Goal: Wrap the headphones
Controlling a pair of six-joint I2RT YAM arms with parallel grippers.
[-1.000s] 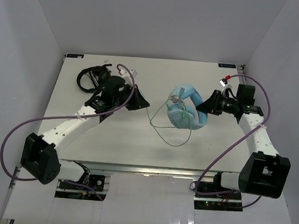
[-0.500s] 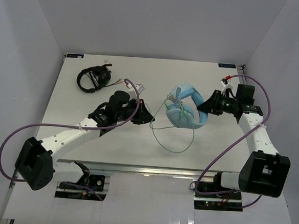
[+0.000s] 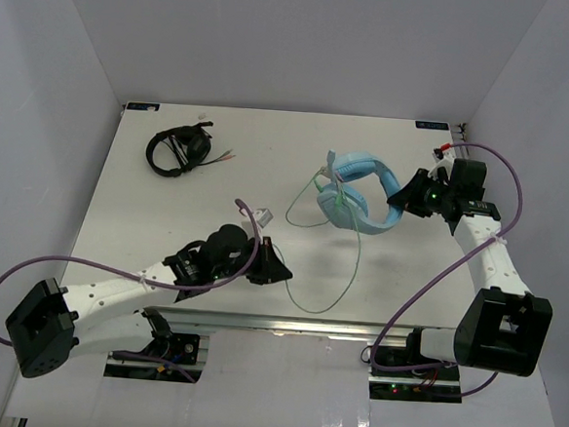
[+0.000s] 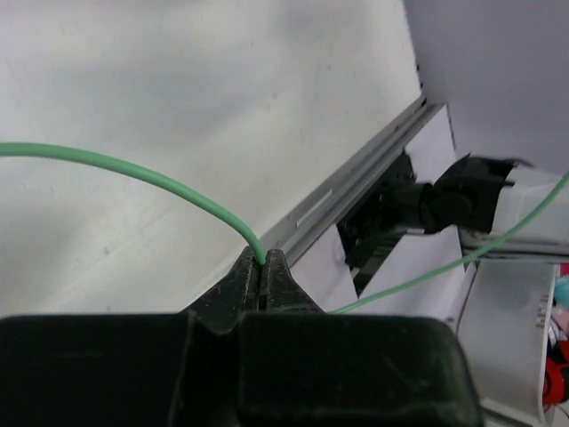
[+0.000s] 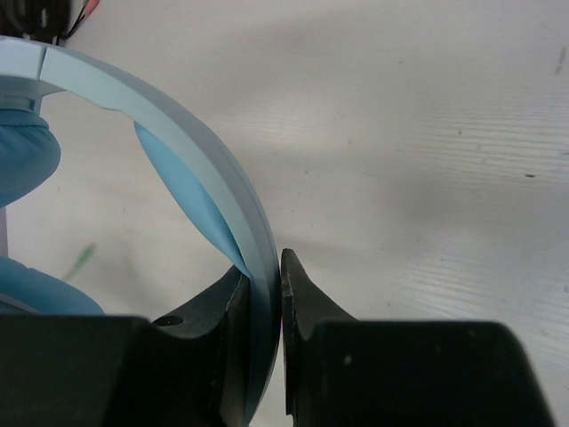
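Left gripper: its 2 fingers are pressed together on the thin green cable. The cable comes up out of the tips and bends away to the left in the left wrist view.
Left gripper place: low over the near part of the table, close to the front edge.
Front rail: a metal strip along the near table edge, just past the left gripper.
Right gripper: it pinches the light blue headband, with 1 finger on the inside and 1 on the outside.
Right gripper place: at the far right of the table, pointing left.
Headphones: light blue, held by the headband in the right gripper, over the far right part of the table. The 2 ear cups are at the left end, away from the gripper. They hang clear of the table.
Ear cup pad: a soft blue pad shows at the left edge of the right wrist view.
Cable path: from the ear cups it runs toward the front of the table in a long loose loop and ends in the left gripper. Another bit loops out to the left of the ear cups.
Black headphones: small, lying near the far left corner of the table, well apart from both grippers.
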